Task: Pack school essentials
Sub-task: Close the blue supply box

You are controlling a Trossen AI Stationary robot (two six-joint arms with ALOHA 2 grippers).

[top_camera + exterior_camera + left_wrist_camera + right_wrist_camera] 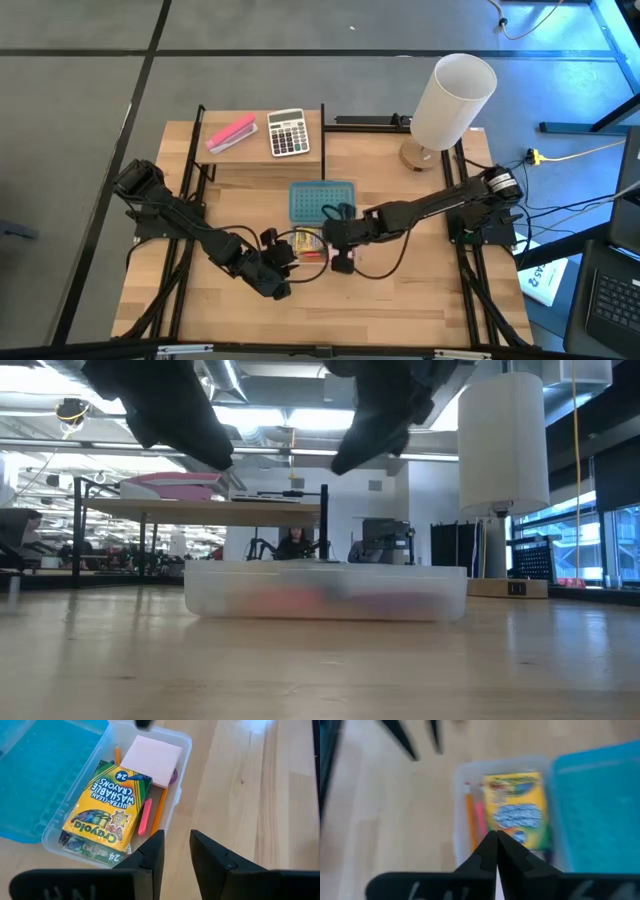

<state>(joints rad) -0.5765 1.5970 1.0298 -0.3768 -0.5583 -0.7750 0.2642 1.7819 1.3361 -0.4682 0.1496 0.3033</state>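
Stationery sits in a clear plastic box [182, 750] with rounded corners at mid tabletop [400, 300]; its translucent blue lid [35, 775] with a ribbed surface is hinged open on the side toward the calculator. Inside the box: yellow-green crayon box [107, 807], glossy cardboard, lying flat; pale pink sticky-note pad [152, 760], square, just beside the crayon box; thin pink eraser strip [145, 816] and orange pencil [159, 810] lying along the box wall next to the crayons; a bit of purple shows past the pad, can't tell what it is. Left gripper [176, 851] hangs above the tabletop just outside the box's near wall, dark fingers [150, 857] set a narrow gap apart with nothing between them. Right gripper [496, 840] hangs over the box directly above the crayon box edge, fingers pressed together, empty. From table height both grippers are clear of the box rim. Well beyond the box, on a raised shelf: white-grey calculator [288, 132] and long pink stapler [231, 133], side by side. White cylindrical lamp [452, 100] on a wooden base stands off to the right-arm side of the box, clear of both arms.
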